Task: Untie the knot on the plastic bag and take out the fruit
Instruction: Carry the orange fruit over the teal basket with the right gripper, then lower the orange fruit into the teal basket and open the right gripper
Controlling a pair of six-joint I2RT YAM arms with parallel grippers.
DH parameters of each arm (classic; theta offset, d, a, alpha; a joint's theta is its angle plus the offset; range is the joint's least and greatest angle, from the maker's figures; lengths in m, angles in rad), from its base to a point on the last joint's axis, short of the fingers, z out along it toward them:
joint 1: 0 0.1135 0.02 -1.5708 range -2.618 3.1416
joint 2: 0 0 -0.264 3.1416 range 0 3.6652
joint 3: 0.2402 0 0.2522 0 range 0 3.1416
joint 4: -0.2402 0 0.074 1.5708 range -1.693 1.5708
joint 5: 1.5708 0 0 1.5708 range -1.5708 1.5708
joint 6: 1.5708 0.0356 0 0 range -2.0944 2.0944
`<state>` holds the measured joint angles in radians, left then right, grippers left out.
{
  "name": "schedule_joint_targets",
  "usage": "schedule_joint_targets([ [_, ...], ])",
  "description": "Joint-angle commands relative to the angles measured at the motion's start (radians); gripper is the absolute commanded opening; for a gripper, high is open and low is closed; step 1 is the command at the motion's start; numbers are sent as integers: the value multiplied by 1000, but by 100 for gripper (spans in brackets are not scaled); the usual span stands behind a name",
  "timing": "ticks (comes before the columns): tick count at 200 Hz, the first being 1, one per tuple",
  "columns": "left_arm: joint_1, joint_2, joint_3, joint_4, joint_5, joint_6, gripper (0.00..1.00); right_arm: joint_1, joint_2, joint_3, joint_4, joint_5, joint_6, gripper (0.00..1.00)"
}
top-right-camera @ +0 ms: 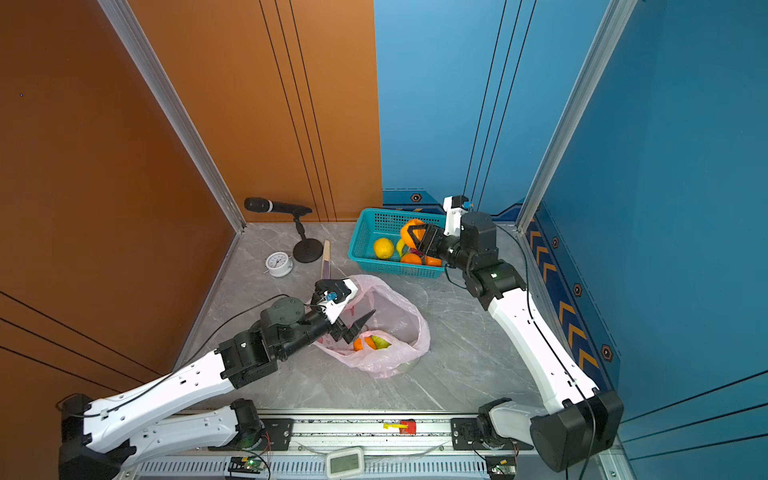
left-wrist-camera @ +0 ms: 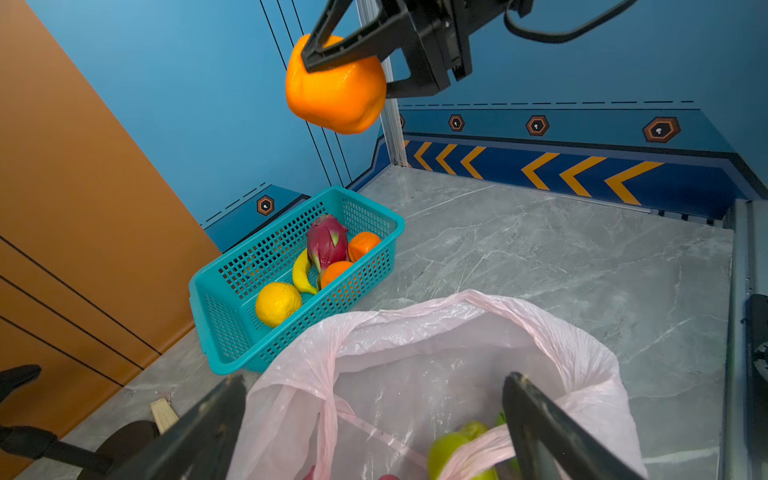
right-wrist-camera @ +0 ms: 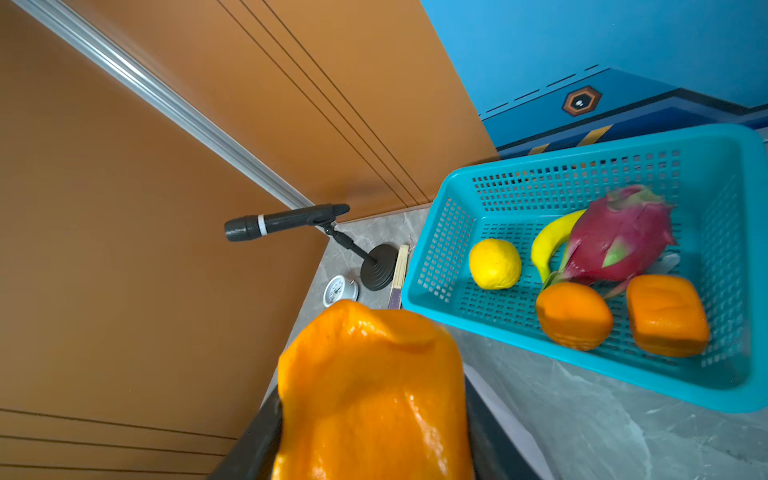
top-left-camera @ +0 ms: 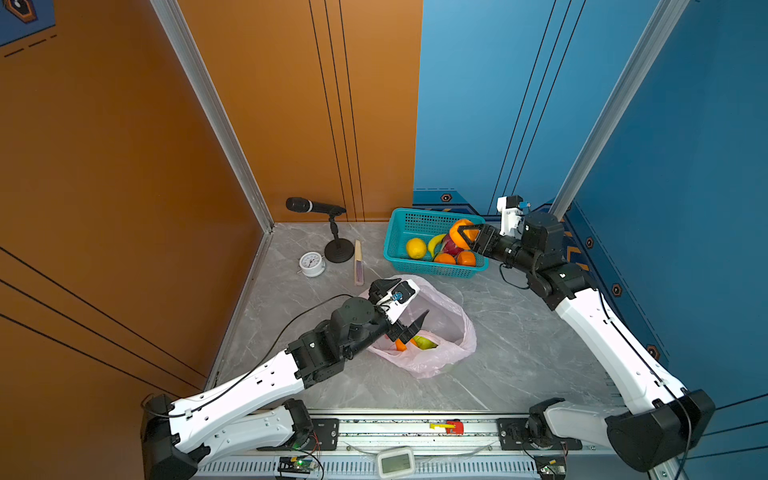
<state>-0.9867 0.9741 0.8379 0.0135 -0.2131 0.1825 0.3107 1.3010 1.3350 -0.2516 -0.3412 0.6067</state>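
Plastic bag (top-left-camera: 432, 361) open, left gripper (left-wrist-camera: 374, 380) spread wide, empty, at its mouth, right gripper (top-left-camera: 462, 231) clamping orange (left-wrist-camera: 336, 99) near basket (top-left-camera: 399, 232).

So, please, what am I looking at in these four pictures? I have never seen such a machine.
It is a robot with two arms, each ending in a two-fingered gripper. Two pictures look down from a camera above the whole table. The other two come from small cameras on the arms' wrists. On the grey table lie an opened pink plastic bag with green fruit inside, a teal basket holding a yellow citrus and more fruit, a microphone and a small clock. The right gripper is shut on an orange fruit, held in the air by the basket. The left gripper stands wide open at the bag's mouth.
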Motion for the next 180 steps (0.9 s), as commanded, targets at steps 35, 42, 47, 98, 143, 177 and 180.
schedule_joint_targets([
  [35, 17, -17, 4, -40, -25, -27, 98, -37, 222, 176, -66, 113, -104, 41],
  [42, 18, -16, 4, -42, -24, -29, 98, -39, 255, 196, -67, 125, -108, 41],
  [47, 19, -15, 3, -42, -24, -29, 98, -41, 278, 212, -67, 130, -109, 41],
  [98, 26, -2, 27, -73, -33, -35, 99, -47, 512, 363, -76, 133, -109, 41],
  [143, 41, 31, 56, -93, -35, -37, 99, -29, 715, 519, -78, 117, -90, 40],
  [177, 49, 74, 92, -108, -33, -35, 99, -18, 891, 661, -91, 107, -53, 40],
  [180, 51, 77, 92, -107, -35, -34, 99, -18, 905, 674, -92, 107, -47, 40],
])
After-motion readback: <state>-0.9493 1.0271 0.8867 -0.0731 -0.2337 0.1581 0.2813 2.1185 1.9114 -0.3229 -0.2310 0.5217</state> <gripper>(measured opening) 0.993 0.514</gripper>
